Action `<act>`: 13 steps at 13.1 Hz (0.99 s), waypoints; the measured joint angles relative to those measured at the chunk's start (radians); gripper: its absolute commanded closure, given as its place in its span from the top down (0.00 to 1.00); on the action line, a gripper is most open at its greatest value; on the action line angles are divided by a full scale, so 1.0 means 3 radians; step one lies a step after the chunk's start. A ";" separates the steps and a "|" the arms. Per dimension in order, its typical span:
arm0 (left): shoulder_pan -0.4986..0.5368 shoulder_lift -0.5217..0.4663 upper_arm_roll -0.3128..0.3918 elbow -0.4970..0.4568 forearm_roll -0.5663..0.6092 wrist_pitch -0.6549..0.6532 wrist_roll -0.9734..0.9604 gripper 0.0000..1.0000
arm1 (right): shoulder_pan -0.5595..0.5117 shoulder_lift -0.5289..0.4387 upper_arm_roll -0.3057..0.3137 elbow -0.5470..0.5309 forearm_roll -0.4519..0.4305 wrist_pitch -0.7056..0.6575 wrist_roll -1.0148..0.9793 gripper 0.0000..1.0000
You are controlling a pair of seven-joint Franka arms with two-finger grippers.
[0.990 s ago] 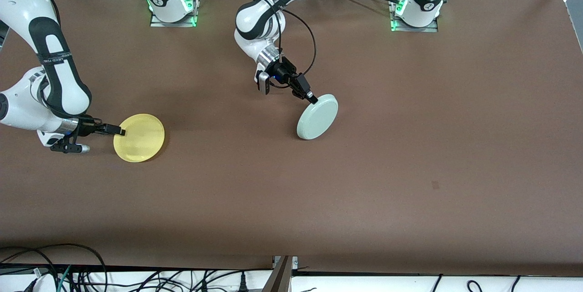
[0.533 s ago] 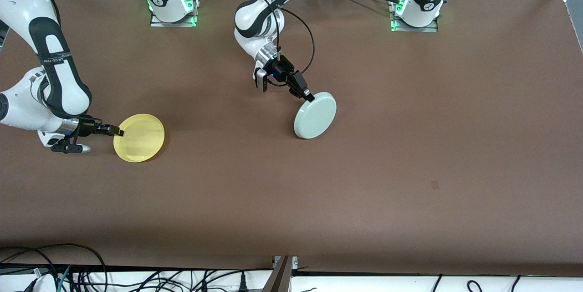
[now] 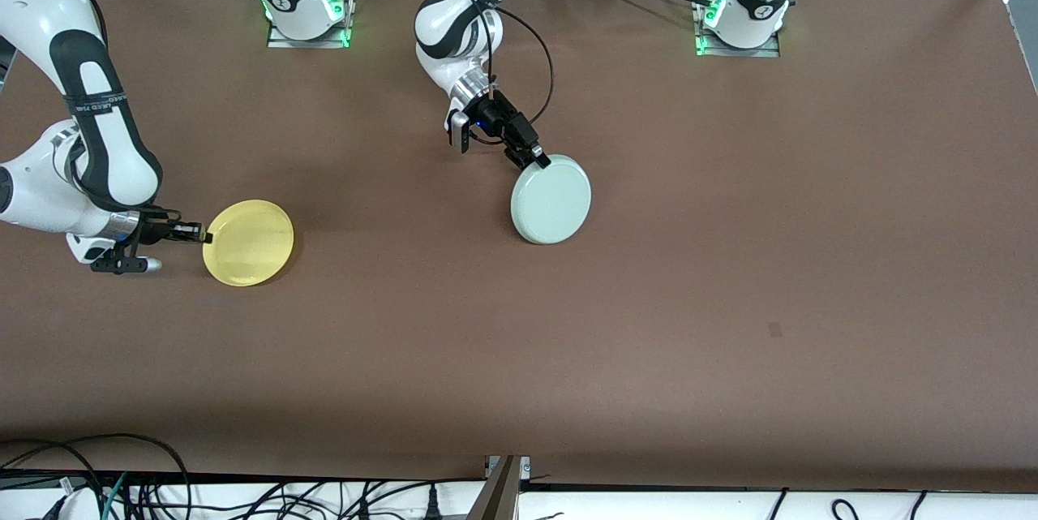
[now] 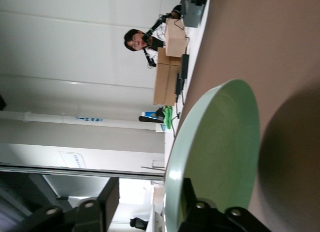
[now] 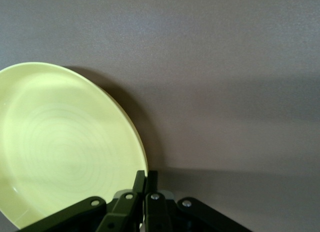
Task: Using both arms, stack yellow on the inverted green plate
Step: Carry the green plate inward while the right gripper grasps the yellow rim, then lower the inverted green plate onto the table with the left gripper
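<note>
Over the brown bench (image 3: pixel 730 277), the green plate (image 3: pixel 551 199) was upturned and tilted mid-bench, the left gripper (image 3: pixel 537 160) at its rim, fingers apart. Toward the right arm's end, the right gripper (image 3: pixel 199 237) pinched the yellow plate's (image 3: pixel 248 242) rim, apparently for lifting.

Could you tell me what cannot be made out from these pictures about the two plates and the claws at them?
- Front view: the far side of the green plate; turned away from the camera.
- Left wrist view: the green plate's lower rim is cut off by the frame edge and hidden by the claw's fingers.
- Right wrist view: the yellow plate's edge is cut off; the shut right claw covers the rim.
</note>
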 measured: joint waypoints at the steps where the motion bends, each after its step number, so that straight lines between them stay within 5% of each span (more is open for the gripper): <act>1: -0.0001 0.0001 -0.0001 0.0028 -0.0115 0.0072 -0.0031 1.00 | 0.0000 0.0000 0.0000 0.0000 0.0000 0.0000 -0.0011 0.00; 6: 0.0008 0.0000 0.0002 0.0200 -0.0622 0.0430 -0.0474 1.00 | 0.0001 0.0000 0.0003 0.0089 0.0002 -0.0091 -0.0126 0.00; 13: 0.0169 -0.0011 0.0020 0.0333 -0.1260 0.1293 -0.0978 1.00 | -0.0004 -0.0030 -0.0019 0.0686 0.0004 -0.1011 -0.0156 0.00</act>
